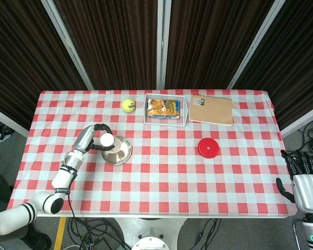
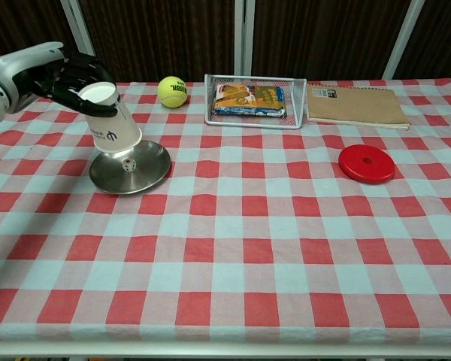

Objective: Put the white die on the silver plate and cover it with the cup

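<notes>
My left hand (image 2: 69, 74) grips a white paper cup (image 2: 110, 122) by its closed end. The cup is upside down and tilted, its mouth low over the left part of the silver plate (image 2: 152, 171). The white die (image 2: 128, 162) lies on the plate, showing just under the cup's rim. In the head view, the left hand (image 1: 95, 135) and cup (image 1: 107, 140) overlap the upper left of the plate (image 1: 123, 151), and the die is hidden. My right hand (image 1: 301, 170) hangs off the table's front right corner, fingers apart and holding nothing.
A yellow tennis ball (image 2: 172, 92) lies at the back, left of a wire tray (image 2: 254, 99) holding a snack pack. A brown notebook (image 2: 355, 104) is at the back right. A red disc (image 2: 367, 163) lies right of centre.
</notes>
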### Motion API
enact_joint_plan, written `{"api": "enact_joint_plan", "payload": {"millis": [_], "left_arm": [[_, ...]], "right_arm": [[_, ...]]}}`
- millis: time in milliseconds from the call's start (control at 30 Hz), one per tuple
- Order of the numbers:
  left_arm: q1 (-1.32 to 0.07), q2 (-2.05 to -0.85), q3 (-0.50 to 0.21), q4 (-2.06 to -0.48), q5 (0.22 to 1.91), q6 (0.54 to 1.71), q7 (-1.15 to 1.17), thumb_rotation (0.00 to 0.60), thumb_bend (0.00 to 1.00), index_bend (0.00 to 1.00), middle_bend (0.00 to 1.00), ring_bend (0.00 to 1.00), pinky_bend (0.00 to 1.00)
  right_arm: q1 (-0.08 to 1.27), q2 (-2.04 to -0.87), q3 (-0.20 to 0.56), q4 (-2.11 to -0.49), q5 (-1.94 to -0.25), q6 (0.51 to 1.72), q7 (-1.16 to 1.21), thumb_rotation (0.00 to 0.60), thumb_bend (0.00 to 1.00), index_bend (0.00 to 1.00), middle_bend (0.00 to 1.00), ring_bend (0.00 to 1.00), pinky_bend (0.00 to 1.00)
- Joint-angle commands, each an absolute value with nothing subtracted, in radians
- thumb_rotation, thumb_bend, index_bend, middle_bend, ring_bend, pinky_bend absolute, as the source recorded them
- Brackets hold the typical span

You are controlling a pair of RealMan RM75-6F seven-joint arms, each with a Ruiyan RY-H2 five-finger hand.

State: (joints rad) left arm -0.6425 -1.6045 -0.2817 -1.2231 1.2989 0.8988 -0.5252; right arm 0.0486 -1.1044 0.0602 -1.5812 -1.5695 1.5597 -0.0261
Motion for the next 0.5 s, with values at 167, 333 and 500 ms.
{"api": "enact_joint_plan", "payload": {"millis": [167,333,500], "left_arm": [[-0.701,-1.705,-0.25,-1.139,1.281,0.868,-0.399,0.6,0.14,0.52,0.5,0.32,0.25],[-0.716,-1.744,-0.255,-1.068,1.247,0.848,-0.369,0.6,0.14,0.52,0.5,0.32,0.25],[-0.71,-1.757,-0.278,-0.995,1.192,0.839,-0.364,0.6,0.14,0.52,0.5,0.32,0.25]], "right_arm": [[0.047,-1.1,0.063,-1.579,-1.565,1.562,-0.021,0.6,0.33,0.05,0.21,0.0,0.01],[0.043,-1.1,0.062,-1.576,-1.564,1.566,-0.016,0.6,0.33,0.05,0.21,0.0,0.01],[0.043,-1.101,0.06,-1.569,-1.559,1.559,-0.01,0.6,0.33,0.05,0.21,0.0,0.01]]}}
